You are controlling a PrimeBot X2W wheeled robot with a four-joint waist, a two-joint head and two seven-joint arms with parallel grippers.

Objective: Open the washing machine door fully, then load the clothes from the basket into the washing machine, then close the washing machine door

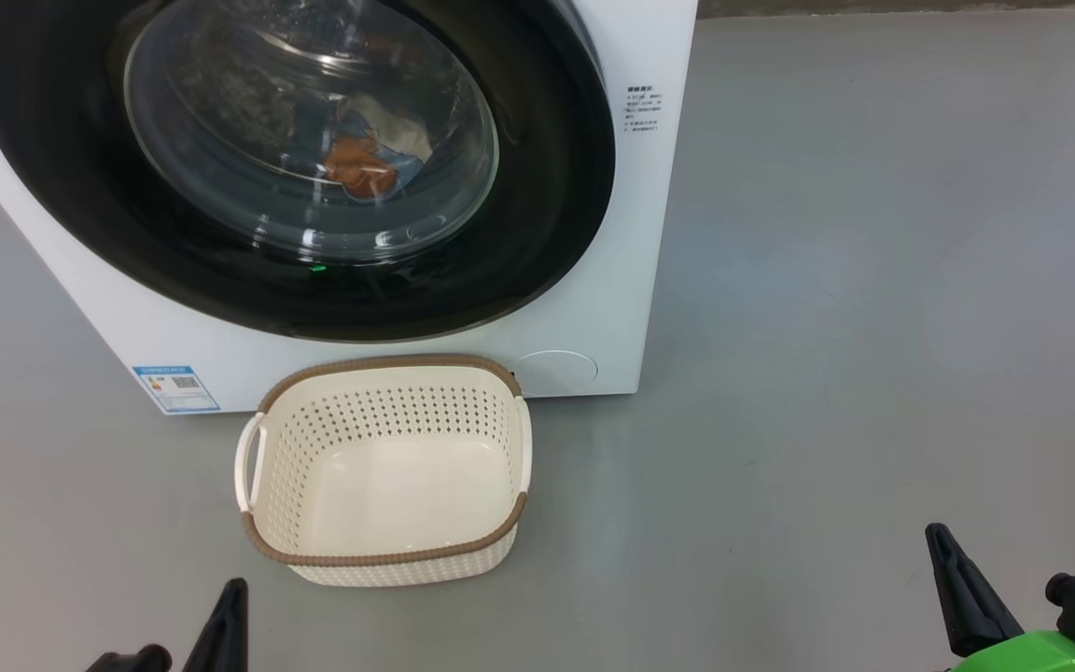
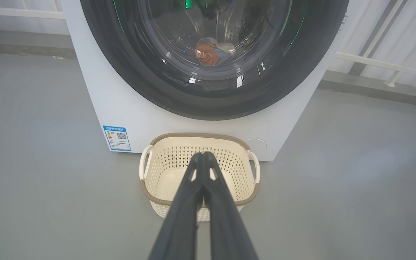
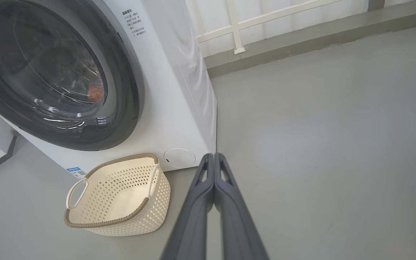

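The top edge is cutting off the washer and the upper part of its door in my head view. The bulging glass is warping the clothes behind it, so I am making out just an orange-brown patch and a pale one, not how many pieces are lying there. The print on the label and the lettering beside the door are coming out too small to read. My left gripper is hiding the middle of the basket in its wrist view. The head view's bottom edge is cropping my right gripper
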